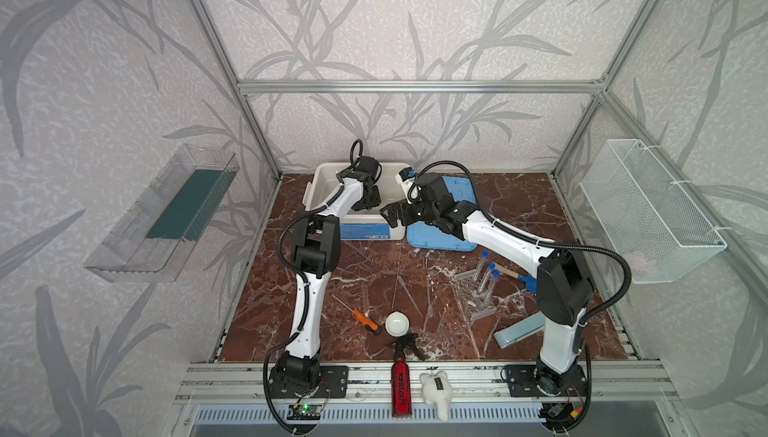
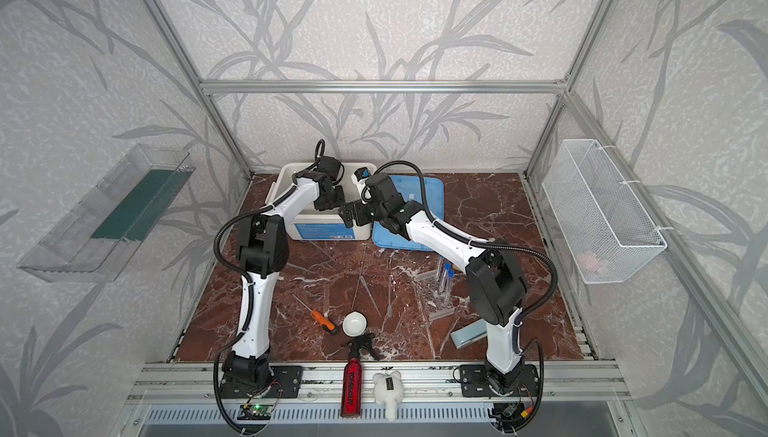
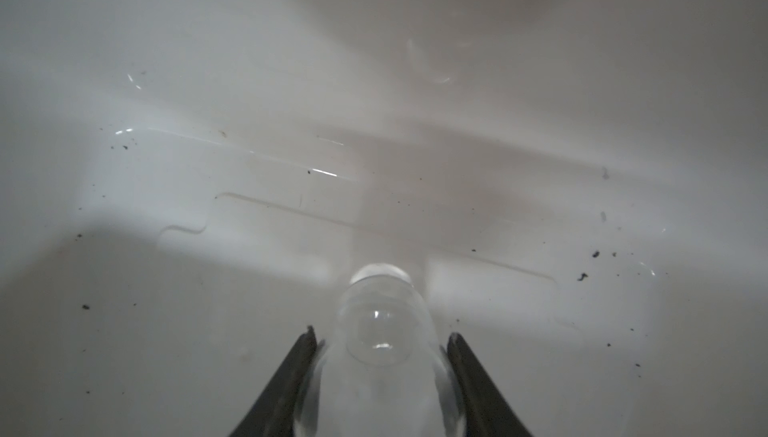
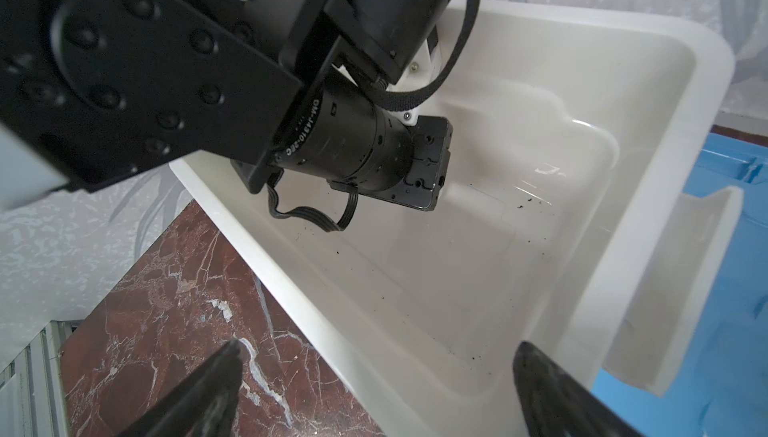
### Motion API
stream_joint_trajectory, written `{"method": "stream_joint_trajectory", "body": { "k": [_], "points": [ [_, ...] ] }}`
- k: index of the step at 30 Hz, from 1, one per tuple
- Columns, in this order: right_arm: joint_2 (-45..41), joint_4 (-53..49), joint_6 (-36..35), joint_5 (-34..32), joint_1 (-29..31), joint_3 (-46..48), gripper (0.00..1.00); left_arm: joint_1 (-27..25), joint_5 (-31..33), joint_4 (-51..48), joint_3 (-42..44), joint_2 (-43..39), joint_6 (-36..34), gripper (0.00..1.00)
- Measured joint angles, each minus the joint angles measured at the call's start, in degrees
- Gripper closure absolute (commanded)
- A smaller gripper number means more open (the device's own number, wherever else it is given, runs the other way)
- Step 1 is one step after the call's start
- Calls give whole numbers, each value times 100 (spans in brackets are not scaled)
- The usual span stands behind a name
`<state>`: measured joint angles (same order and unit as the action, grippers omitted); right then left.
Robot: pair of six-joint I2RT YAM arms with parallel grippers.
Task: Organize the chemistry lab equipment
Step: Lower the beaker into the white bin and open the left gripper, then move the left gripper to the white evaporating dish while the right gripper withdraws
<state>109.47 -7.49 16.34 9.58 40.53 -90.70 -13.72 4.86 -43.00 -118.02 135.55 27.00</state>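
1. So your left gripper [image 3: 380, 333] is down inside the white bin [image 1: 320, 177] at the far side of the table, jaws pinching a small clear vessel, just above the bin floor. Looks to me like the drop-off step for that vessel, not let go yet

2. Your right gripper [image 4: 376, 381] is spread wide with nothing in it, hovering at the bin's near right rim, over by the blue lid [image 1: 461, 190] lying flat right of the bin

3. Progress-wise I'd call it early. As far as I can see the bin floor is bare apart from dark specks, so the vessel would be the first thing in

4. Still out on the table: three blue-capped tubes [image 1: 488, 275] standing in the clear tube rack [image 1: 473, 295] on the right, the small white dish [image 1: 397, 323] near the front middle, and thin clear rods [image 1: 409, 295] scattered between the dish and the rack

5. The orange-handled screwdriver [image 1: 365, 320] and red spray bottle [image 1: 402, 385] sit at the near edge, probably not yours to sort

6. Hard to see stuff: in both top views the left arm's wrist covers the vessel completely, so only the left wrist view shows the grip. The rods are nearly invisible against the marble, can't count them. The right arm hides part of the rack area, and some blue thing [image 1: 528, 283] behind it is cut off, can't tell what it is
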Motion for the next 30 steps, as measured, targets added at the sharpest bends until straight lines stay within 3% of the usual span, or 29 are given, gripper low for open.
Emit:
{"method": "stream_joint_trajectory", "body": {
  "k": [4,8,14,16,21,30],
  "points": [
    [0,37,17,15,-4,55,0,0,-2,52,50,0,28,49],
    [0,50,39,39,-11,57,1,0,-7,74,79,0,63,36],
    [-2,125,81,55,-26,96,0,0,-2,101,79,-4,55,33],
    [-2,151,83,57,-31,111,1,0,0,101,81,-20,39,28],
    [-125,151,70,61,-44,214,1,-2,11,96,203,-310,-11,3],
    [-1043,-39,-221,79,-52,361,1,-70,4,146,409,-1814,-11,1]
  ]
}}
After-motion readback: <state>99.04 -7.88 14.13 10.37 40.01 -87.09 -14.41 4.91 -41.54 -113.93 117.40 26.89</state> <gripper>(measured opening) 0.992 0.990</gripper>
